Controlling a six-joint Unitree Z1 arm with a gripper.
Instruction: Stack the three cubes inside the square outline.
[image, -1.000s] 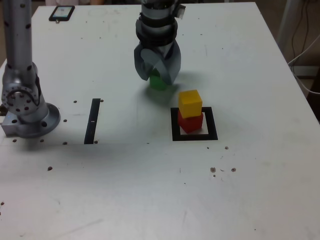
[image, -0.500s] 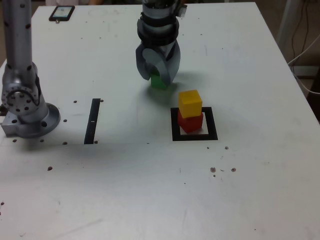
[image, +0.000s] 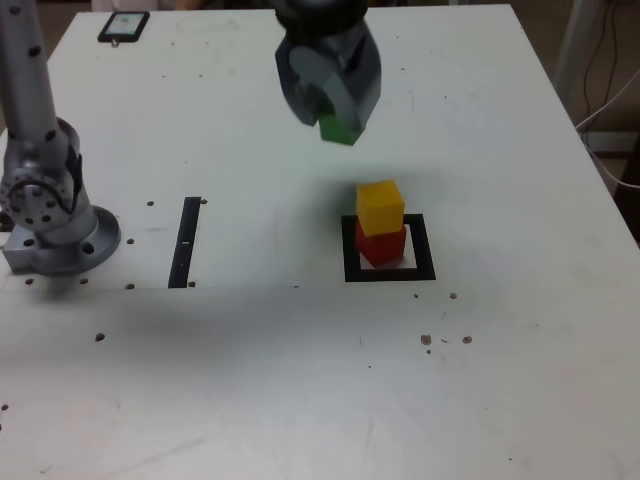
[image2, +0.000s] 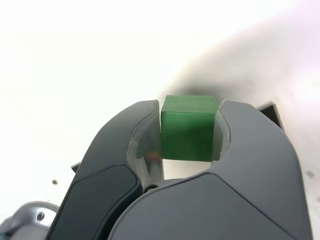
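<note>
The gripper has come up off the desk since a second ago, and the green cube has gone up with it; before, that cube sat on the surface between the jaws, and now it hangs in the air, clamped on two opposite faces, as the wrist view shows plainly. The yellow cube sits on the red cube inside the square outline, a little right of the exterior view's middle; the yellow one looks turned a little against the red one beneath.

That is where I'd worry; the pair is already slightly askew, so a green cube set down off-centre, or pushed down hard, could tip the yellow one off or shove the whole stack across the black border; coming in too low could also clip the yellow cube sideways; letting go while tilted might let it slide off.
</note>
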